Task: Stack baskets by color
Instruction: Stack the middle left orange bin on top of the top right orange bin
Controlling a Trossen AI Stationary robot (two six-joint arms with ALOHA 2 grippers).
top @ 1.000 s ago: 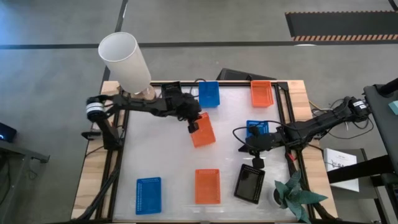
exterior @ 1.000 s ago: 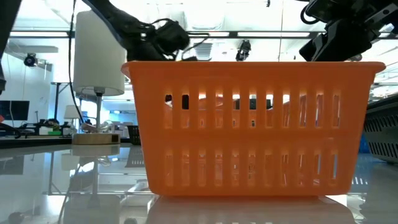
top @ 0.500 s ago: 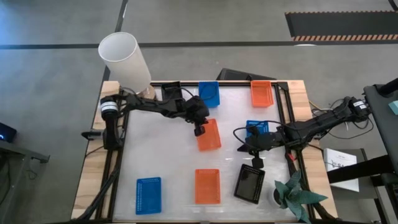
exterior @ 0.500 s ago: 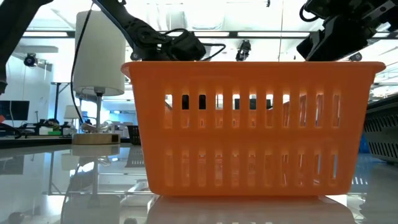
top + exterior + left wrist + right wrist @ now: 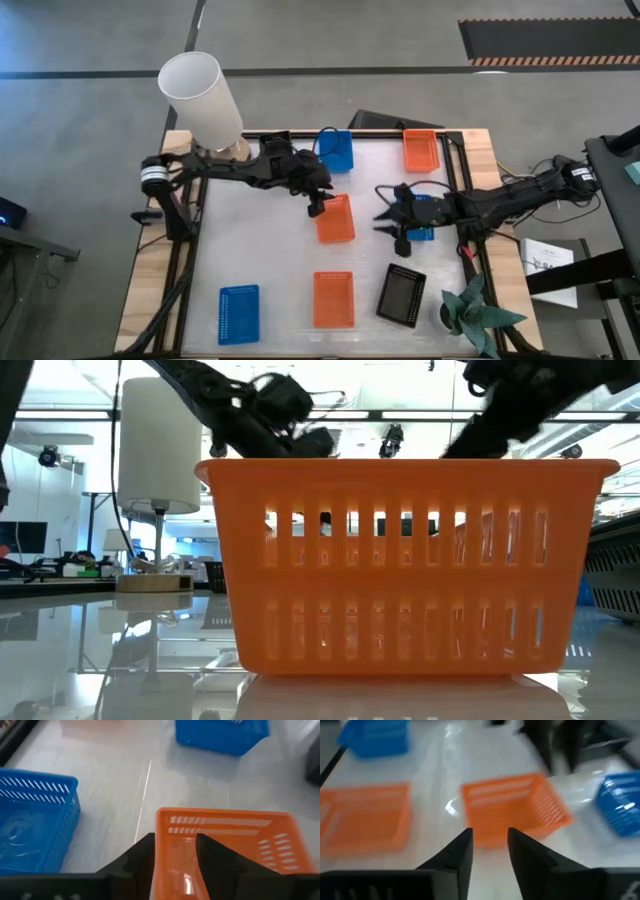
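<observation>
An orange basket (image 5: 335,218) lies flat on its bottom at mid-table. My left gripper (image 5: 318,205) is open at its far-left corner, one finger (image 5: 142,860) outside the basket's wall (image 5: 161,837) and one finger (image 5: 212,857) inside. My right gripper (image 5: 386,219) is open above the table to the right of that basket, pointing at it, with nothing between its fingers (image 5: 489,845). A black basket (image 5: 402,294) sits near-right. Two more orange baskets (image 5: 333,299) (image 5: 421,150) and two blue baskets (image 5: 238,313) (image 5: 337,150) lie around. A third blue basket (image 5: 422,233) is mostly hidden under the right arm. My left gripper stands astride the orange basket's wall (image 5: 161,837) at its far-left corner, slanting down from the far left. A gap shows between the fingers. I cannot tell whether the outer finger touches the wall. The basket rests on the table.
A tall white lampshade (image 5: 200,100) stands at the far-left corner and a green plant (image 5: 475,310) at the near-right corner. A black frame (image 5: 455,180) runs along the table's edges. Bare tabletop lies left of centre (image 5: 260,240).
The orange basket, held tilted by my left gripper, has come down flat onto the table a little toward the right. My left gripper has opened over its wall. My right gripper has swung a little toward the far side and opened.
</observation>
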